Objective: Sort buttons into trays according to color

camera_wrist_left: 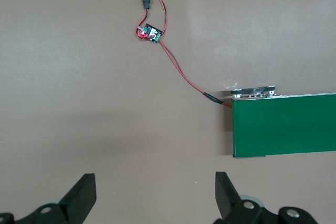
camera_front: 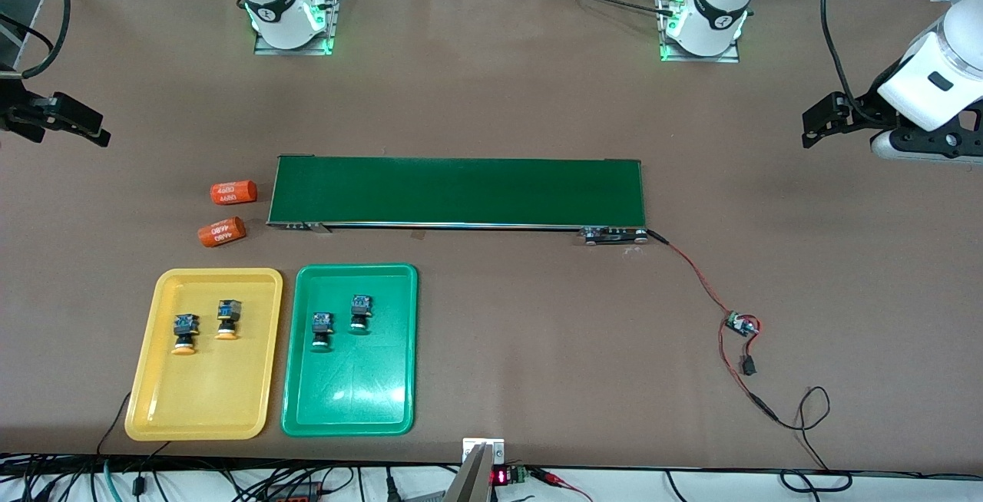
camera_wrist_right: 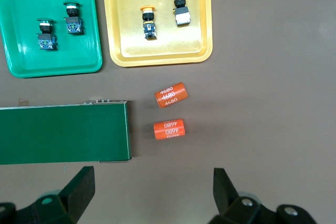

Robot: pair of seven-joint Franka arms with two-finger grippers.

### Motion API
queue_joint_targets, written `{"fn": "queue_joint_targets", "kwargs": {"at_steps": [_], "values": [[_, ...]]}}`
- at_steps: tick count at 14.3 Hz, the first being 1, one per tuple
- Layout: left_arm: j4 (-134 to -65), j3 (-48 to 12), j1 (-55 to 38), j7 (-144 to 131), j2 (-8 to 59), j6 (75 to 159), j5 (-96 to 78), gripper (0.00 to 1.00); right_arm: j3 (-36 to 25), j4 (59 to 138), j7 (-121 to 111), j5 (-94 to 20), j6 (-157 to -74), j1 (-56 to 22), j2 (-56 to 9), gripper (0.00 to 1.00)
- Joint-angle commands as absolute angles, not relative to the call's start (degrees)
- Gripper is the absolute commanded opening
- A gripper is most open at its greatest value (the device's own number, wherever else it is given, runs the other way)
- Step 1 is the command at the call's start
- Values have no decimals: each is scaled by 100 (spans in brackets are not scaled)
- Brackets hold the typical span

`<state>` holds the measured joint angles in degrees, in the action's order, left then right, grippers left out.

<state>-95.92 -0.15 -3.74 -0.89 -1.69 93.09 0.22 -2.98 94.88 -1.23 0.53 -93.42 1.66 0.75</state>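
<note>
The sorting looks done: the two yellow-orange buttons [camera_front: 205, 326] lie side by side in the yellow tray [camera_front: 206, 410], and the two green buttons [camera_front: 342, 320] in the green tray [camera_front: 349, 410] beside it — each pair in the half of its tray toward the conveyor belt [camera_front: 457, 191]. Both arms wait, pulled out to the table's ends, likely to leave the trays unobstructed. The left gripper [camera_front: 825, 122] hangs with jaws wide and empty over bare table at its end; the right gripper [camera_front: 65, 120] is likewise spread and holds nothing. The right wrist view makes the white lettering on the two orange cylinders [camera_wrist_right: 170, 112] readable, while the left wrist view shows the belt's red wire [camera_wrist_left: 178, 69] running to a small circuit board [camera_wrist_left: 150, 33].
</note>
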Motion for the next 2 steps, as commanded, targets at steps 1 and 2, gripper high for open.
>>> {"fn": "queue_joint_targets", "kwargs": {"at_steps": [1, 2], "values": [[-9439, -26, -369, -70, -105, 9202, 97, 100, -281, 9422, -229, 44, -9272, 176, 79, 100], [-9439, -26, -369, -70, -105, 9202, 97, 100, -281, 9422, -211, 44, -9272, 176, 79, 100]]}}
